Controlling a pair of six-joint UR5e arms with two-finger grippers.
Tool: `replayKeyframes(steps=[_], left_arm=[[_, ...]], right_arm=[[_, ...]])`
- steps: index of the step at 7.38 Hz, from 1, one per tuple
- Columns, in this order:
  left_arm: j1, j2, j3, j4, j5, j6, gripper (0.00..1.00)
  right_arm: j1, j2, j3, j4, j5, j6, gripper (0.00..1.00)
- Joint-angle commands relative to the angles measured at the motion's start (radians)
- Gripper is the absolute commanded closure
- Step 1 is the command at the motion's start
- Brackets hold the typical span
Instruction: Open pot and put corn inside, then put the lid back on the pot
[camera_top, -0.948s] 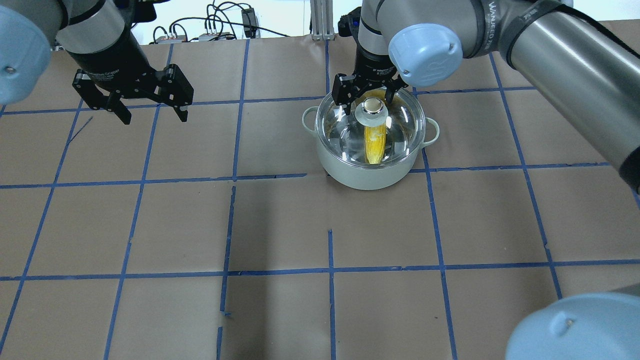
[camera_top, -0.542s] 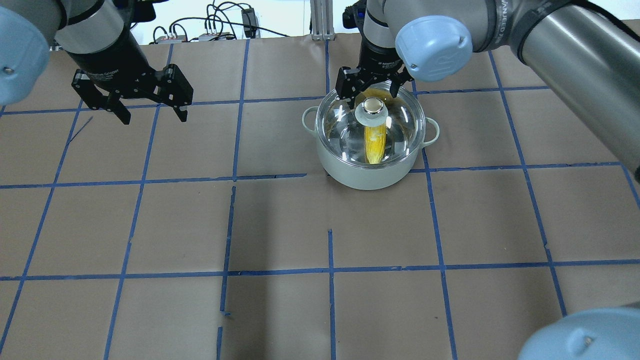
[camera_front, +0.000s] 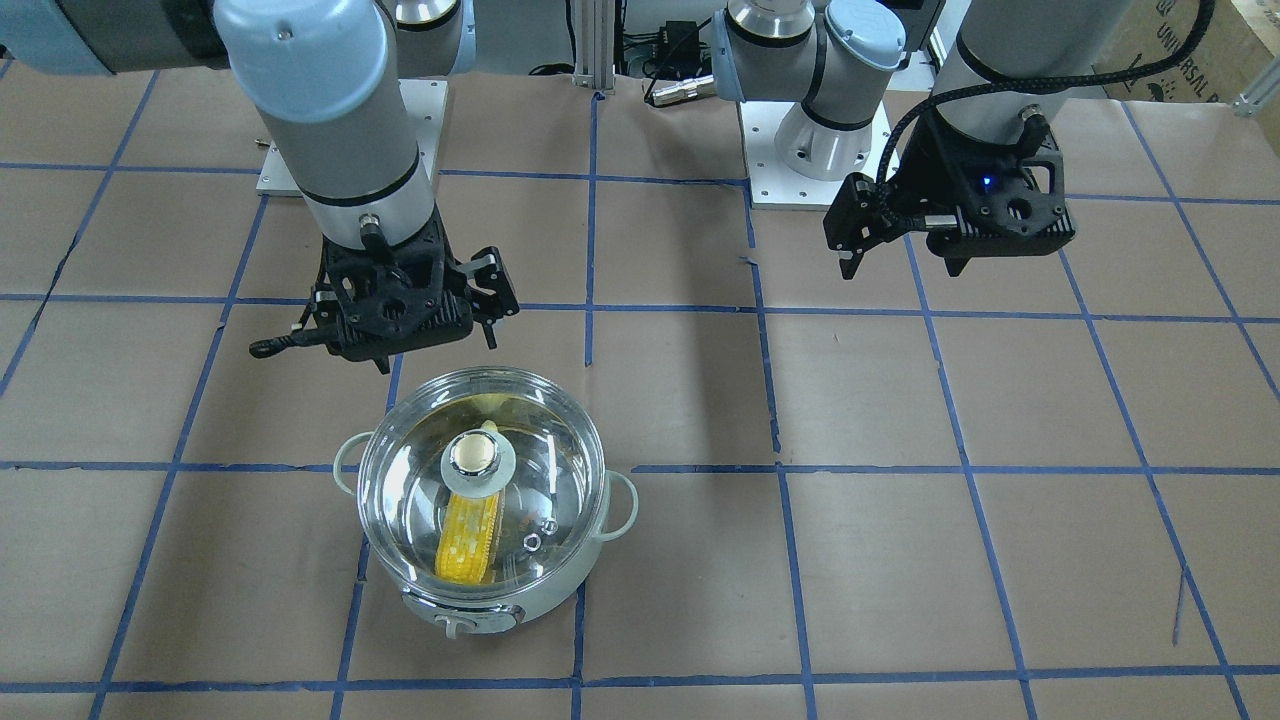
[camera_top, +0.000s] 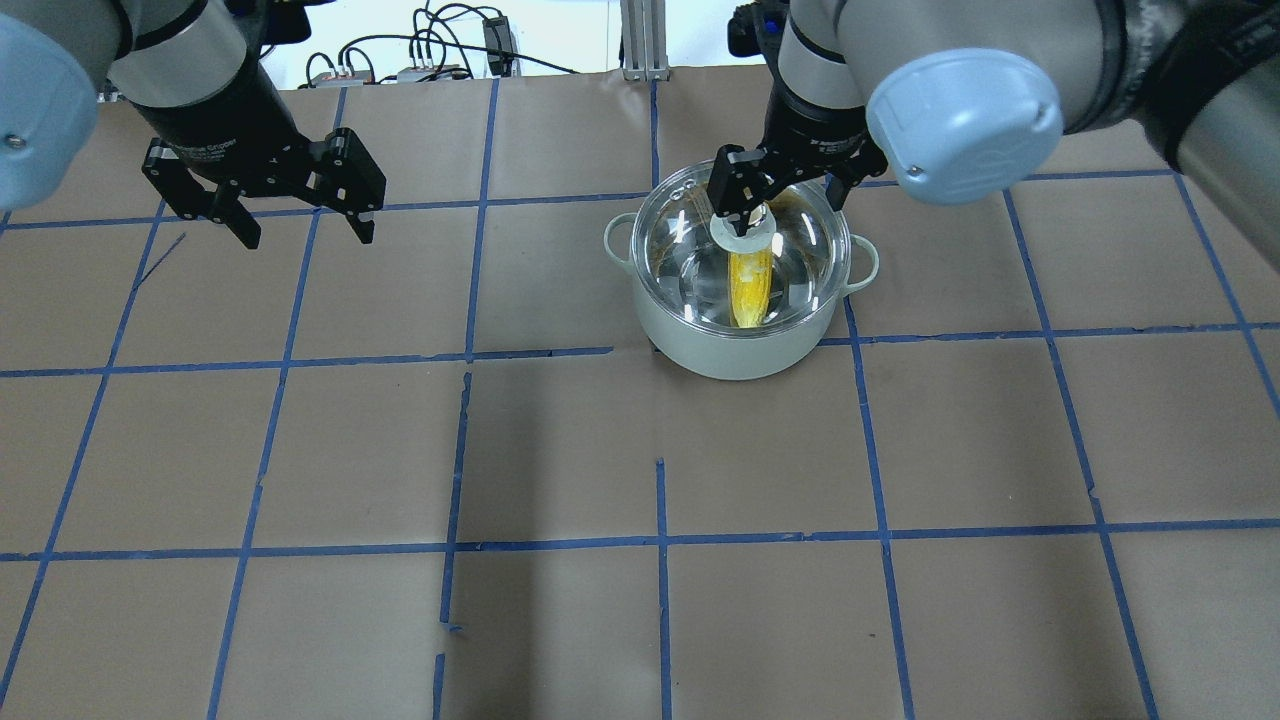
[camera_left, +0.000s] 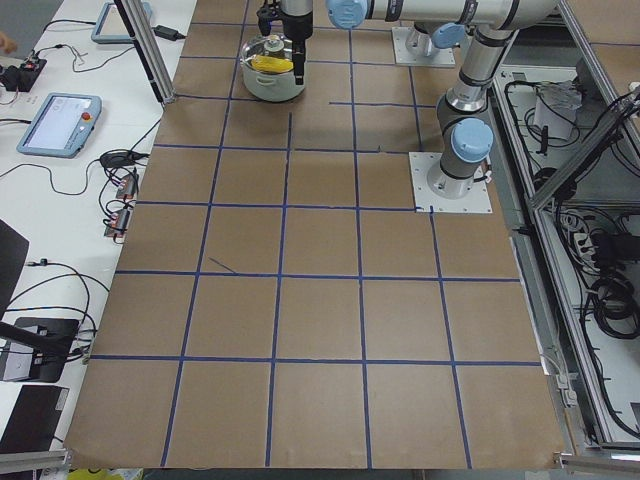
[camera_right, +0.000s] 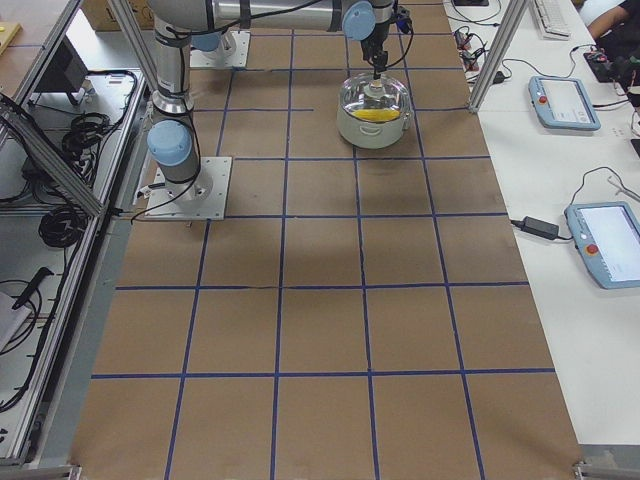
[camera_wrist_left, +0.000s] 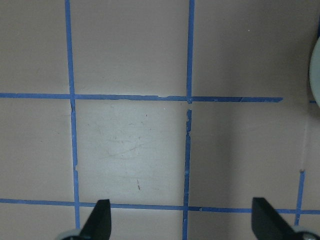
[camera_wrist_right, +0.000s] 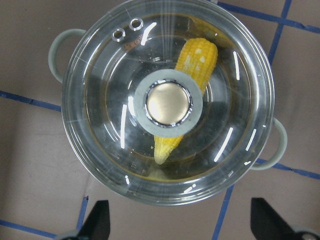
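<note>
1. My left gripper (camera_top: 308, 235) hangs over bare table (camera_top: 560, 450), well apart from the pot (camera_top: 735, 345) toward its 9 o'clock. Its jaws are spread wide and hold nothing. I judge it is parked there to leave the pot area free for my other arm.

2. The pot stands upright on the table. The lid (camera_top: 690, 270) sits level inside the pot's rim and closes it all round. The corn (camera_top: 750, 285) lies inside on the pot floor, visible through the glass. In the right wrist view it runs from 1 o'clock to 6 o'clock, passing under the knob (camera_wrist_right: 168, 103). The vent holes (camera_wrist_right: 127, 29) sit at 11 o'clock. This arrangement matches the required end state, so I judge the task done.

3. My right gripper (camera_wrist_right: 181, 209) hovers above the lid. Its jaws are wide apart and grip nothing. The fingers (camera_wrist_right: 97, 222) are clear of the knob and touch neither lid nor pot. I judge this spread lets me lift away without dragging the lid
</note>
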Motion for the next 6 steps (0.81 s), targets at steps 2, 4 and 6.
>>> replayKeyframes(steps=[2,4,6], left_arm=[[0.000,-0.003,0.001,0.000,0.001,0.000,0.01],[-0.002,-0.009,0.004,0.000,0.001,0.000,0.01],[-0.002,-0.015,0.004,0.000,0.001,0.000,0.00]], right_arm=[[-0.074,-0.096,0.066,0.007,-0.074,-0.007,0.00],[-0.075,-0.075,0.056,0.004,-0.070,-0.008,0.00],[-0.077,-0.081,0.060,0.010,-0.072,-0.005,0.00]])
